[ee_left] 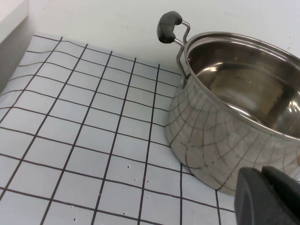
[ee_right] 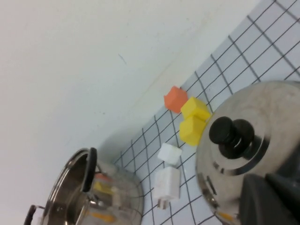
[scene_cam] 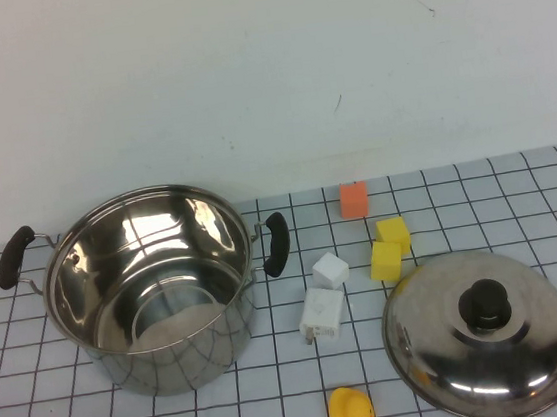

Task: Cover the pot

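The pot (scene_cam: 152,288) stands open and empty on the gridded counter (scene_cam: 38,397), just ahead of the left pincer (ee_left: 269,197), which shows only as a dark edge beside the pot's wall; whether it is open I cannot tell. The lid (scene_cam: 481,334) lies dome-up ahead of the right pincer (ee_right: 276,197), likewise unreadable and seemingly holding nothing. Polished steel looks rigid, fairly weighty and slippery, so the black knob (scene_cam: 486,302) seems the surest hold. Small blocks (scene_cam: 389,246) and a yellow duck (scene_cam: 351,410) lie between lid and pot.
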